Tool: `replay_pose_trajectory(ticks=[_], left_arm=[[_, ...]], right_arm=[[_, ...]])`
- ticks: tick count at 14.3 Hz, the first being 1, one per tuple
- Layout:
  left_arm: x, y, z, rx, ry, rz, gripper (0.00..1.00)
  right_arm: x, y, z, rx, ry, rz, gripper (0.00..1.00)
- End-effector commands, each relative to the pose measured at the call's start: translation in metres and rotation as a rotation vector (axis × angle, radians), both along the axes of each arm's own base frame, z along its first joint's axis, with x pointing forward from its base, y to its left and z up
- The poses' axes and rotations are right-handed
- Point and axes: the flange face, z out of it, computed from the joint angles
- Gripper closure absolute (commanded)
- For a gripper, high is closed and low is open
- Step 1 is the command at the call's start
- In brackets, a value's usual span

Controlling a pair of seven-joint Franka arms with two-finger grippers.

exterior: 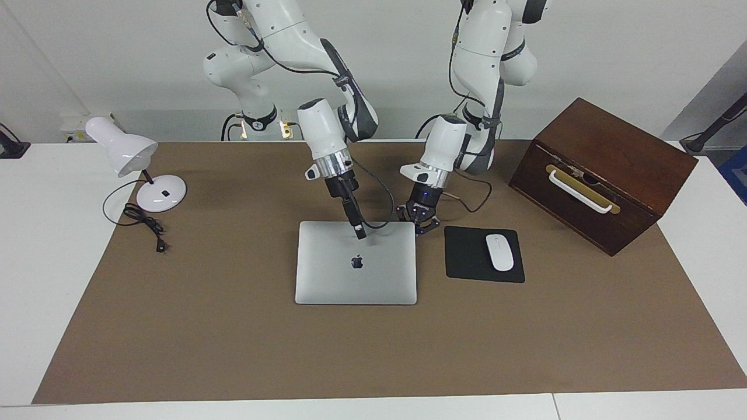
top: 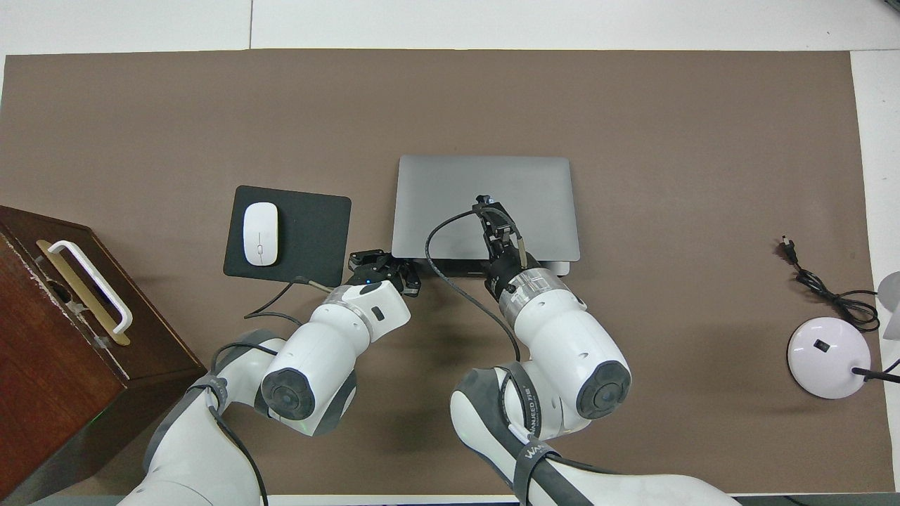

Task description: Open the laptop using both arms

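Note:
The silver-grey laptop lies in the middle of the brown mat, lid down and logo up. In the overhead view a thin dark gap shows under the laptop along its lid edge nearer the robots. My right gripper is open, and its thin tip points down at the lid just robot-side of the logo. From overhead the right gripper covers the logo. My left gripper is shut at the laptop's near corner toward the left arm's end. From overhead the left gripper sits against that corner; whether it touches I cannot tell.
A black mouse pad with a white mouse lies beside the laptop toward the left arm's end. A dark wooden box with a white handle stands past it. A white desk lamp and its cord are at the right arm's end.

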Motion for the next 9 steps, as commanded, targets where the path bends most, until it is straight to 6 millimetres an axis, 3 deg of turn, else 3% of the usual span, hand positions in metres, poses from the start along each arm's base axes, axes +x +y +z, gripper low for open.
replay_pose_trajectory(ticks=[1,9], left_arm=[[0.004,-0.004,-0.017,0.006,0.009,-0.001,1.00],[0.004,-0.004,-0.020,0.011,0.012,-0.002,1.00]], right_arm=[[0.022,-0.001,0.005,-0.003,-0.004,0.003,0.00],[0.065,-0.015,0.029,0.011,0.086,0.034,0.00]])
